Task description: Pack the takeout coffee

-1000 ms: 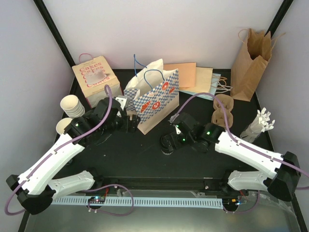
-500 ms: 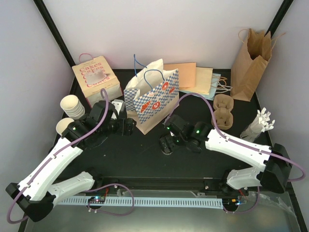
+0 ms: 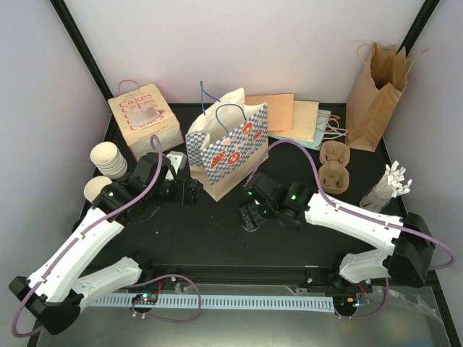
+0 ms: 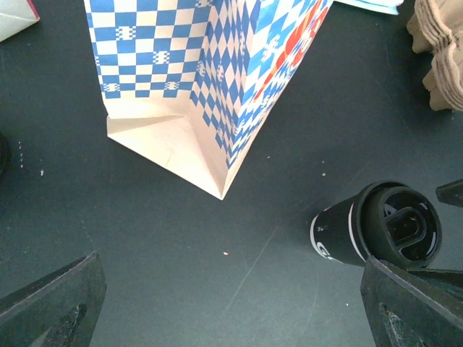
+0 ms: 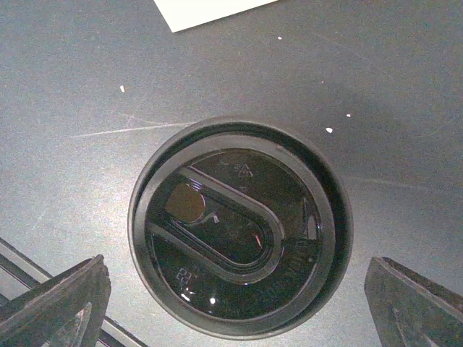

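A black cup with a round black lid stands upright on the dark table. It also shows in the left wrist view and in the top view. My right gripper is open, right above the lid, with one finger on each side of it and touching nothing; in the top view it hides most of the cup. My left gripper is open and empty, well above the table beside the blue checkered paper bag. Cream ribbed cups are stacked at the far left.
A single cream cup stands by the stack. A "Cakes" box is at the back left, flat paper bags at the back, a brown bag at the back right, and a cardboard cup carrier beside white items.
My right gripper has come down slightly over the black cup. My left gripper has shifted slightly to the left and down.
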You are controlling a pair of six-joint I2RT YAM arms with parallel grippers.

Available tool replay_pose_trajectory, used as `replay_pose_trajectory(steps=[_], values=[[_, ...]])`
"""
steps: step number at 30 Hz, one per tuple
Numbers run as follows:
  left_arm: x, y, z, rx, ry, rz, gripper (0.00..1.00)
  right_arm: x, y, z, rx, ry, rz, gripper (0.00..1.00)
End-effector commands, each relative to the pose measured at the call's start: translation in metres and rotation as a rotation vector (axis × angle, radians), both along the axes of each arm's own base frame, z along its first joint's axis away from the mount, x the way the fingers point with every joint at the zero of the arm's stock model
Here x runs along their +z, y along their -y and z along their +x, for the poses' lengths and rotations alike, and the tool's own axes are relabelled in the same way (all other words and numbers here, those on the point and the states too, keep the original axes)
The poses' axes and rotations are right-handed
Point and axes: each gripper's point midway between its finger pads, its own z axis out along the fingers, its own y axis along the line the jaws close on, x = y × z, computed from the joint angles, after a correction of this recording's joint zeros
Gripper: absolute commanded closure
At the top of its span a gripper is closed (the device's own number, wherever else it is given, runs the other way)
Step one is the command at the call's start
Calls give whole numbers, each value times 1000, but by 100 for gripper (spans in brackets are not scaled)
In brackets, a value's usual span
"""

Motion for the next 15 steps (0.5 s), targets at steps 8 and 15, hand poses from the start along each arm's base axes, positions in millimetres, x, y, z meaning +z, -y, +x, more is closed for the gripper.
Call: replay_pose_trajectory(steps=[8, 15], values=[[4, 2, 1, -22, 23, -17, 1, 8, -5, 5, -15, 23, 4, 1], [1, 4, 2, -31, 14, -19, 1, 7, -5, 5, -16, 21, -2, 1]])
